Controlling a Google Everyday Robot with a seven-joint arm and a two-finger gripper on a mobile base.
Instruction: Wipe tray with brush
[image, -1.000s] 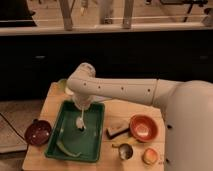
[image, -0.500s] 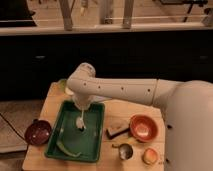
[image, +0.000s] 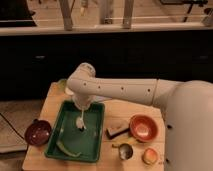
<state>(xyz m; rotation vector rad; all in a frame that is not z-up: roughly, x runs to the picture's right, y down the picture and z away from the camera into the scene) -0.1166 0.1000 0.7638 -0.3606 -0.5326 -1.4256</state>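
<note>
Surface: pale wooden surface, lit against a dim room.
Room: dark cabinet front behind, metal posts above.
Tray: large rectangular dark-green plastic tray at the surface's left half.
Brush: small pale stick-handled brush, upright, tuft on the tray floor.
Claw: above tray's middle; cannot tell grip.
Neighbours: round maroon bowl left of tray; curved green strip inside it.
</note>
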